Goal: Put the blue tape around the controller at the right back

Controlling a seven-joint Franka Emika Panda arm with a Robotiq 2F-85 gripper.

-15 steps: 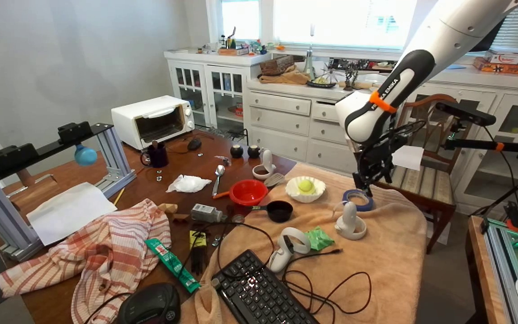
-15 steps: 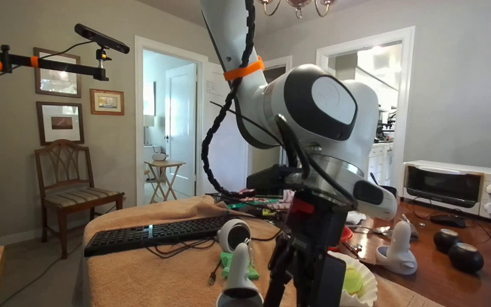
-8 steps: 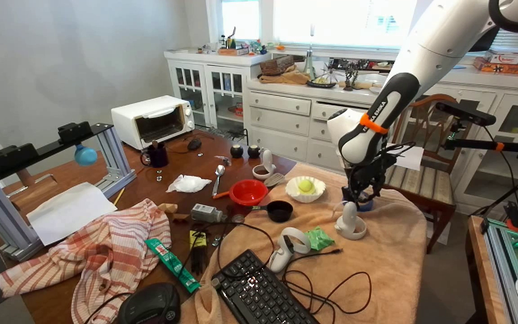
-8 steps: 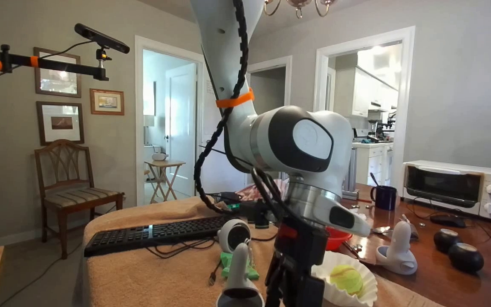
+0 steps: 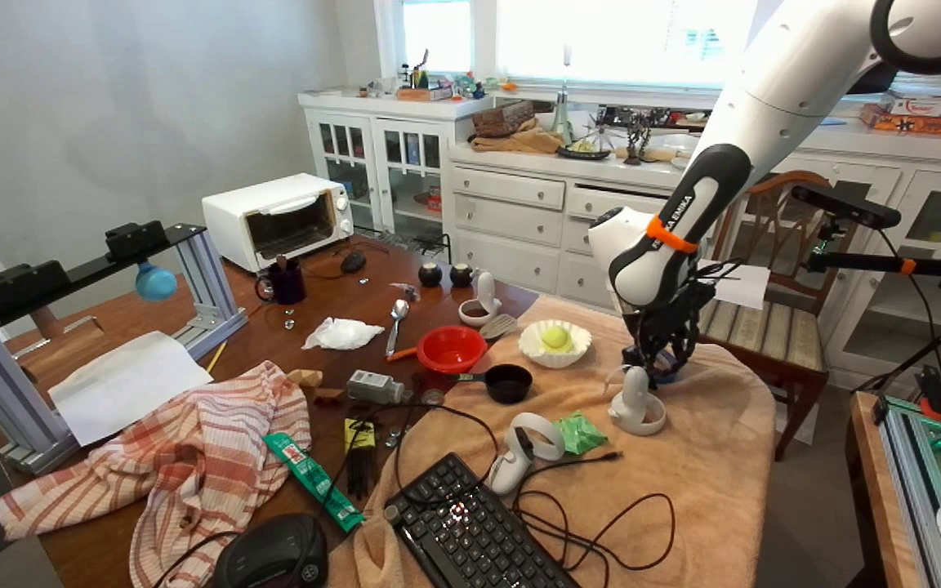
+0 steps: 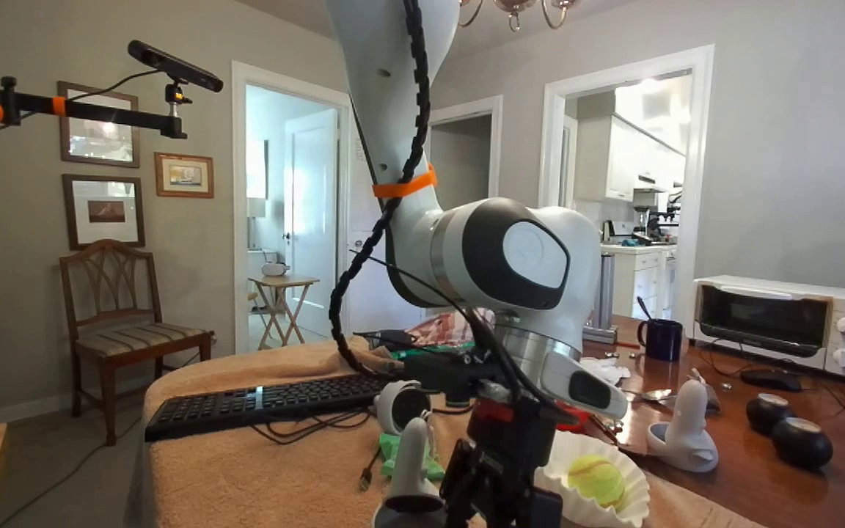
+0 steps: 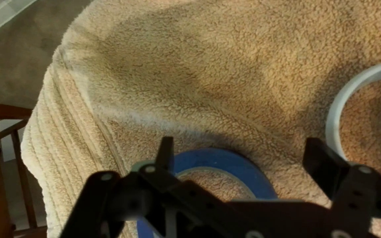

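Observation:
The blue tape [image 5: 666, 367] is a blue ring lying flat on the tan towel; in an exterior view my gripper partly hides it. In the wrist view the blue tape [image 7: 225, 156] shows its far arc between my fingers, and its near part is behind the gripper. My gripper [image 7: 240, 148] is open and low over the tape, with one finger overlapping the ring and the other outside it. A white controller [image 5: 638, 396] stands beside the tape; its ring [image 7: 334, 122] shows in the wrist view. Another white controller [image 6: 686, 433] stands on the bare wood, also seen here [image 5: 483, 298].
A white bowl [image 5: 536, 351] with a tennis ball [image 5: 555, 337] is near the gripper. A third white controller [image 5: 511, 465], a green packet [image 5: 581, 433] and a keyboard [image 5: 470, 531] lie on the towel. A black pan [image 5: 508, 384] and red bowl [image 5: 446, 351] stand nearby.
My gripper has come down onto the area of the blue tape, moving slightly left in an exterior view. The tape and controllers have not visibly moved.

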